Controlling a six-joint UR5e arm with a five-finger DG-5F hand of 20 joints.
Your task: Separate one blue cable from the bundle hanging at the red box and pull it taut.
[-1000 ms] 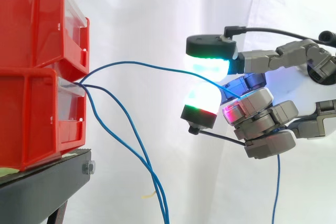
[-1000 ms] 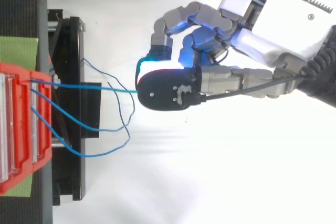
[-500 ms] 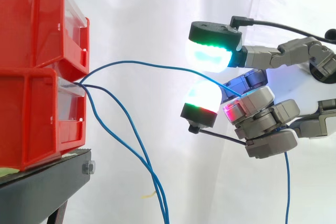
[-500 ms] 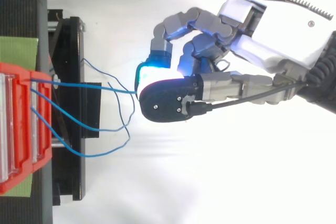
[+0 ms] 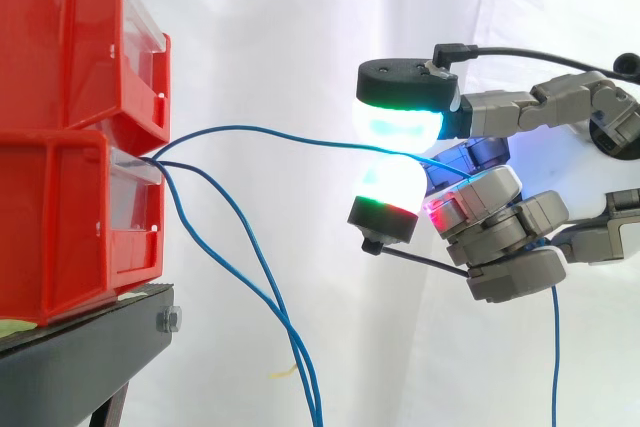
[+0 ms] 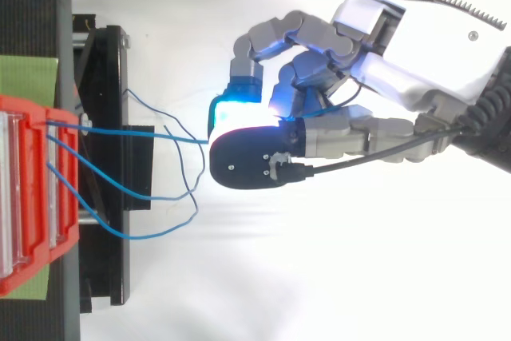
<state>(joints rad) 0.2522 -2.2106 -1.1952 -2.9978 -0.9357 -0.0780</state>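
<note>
- Side view: the robot hand [image 5: 500,237] is pinching one blue cable [image 5: 270,129] between two glowing pads; it is arching slackly from the red box [image 5: 60,217]; being thin, it could be slipping free under pull.
- Top view: the cable is running from box to pads; the bundle [image 6: 148,236] is looping just beside, risking a snag.

I see a robotics lab test cell. A plain white curtain [image 5: 300,27] closes off the background. Two red plastic storage bins [image 5: 60,217] sit stacked on a black metal stand [image 5: 90,357]. Thin blue cables [image 5: 235,257] trail from the bins, and a robot hand [image 6: 415,61] pinches one between glowing fingers [image 5: 400,125].
</note>
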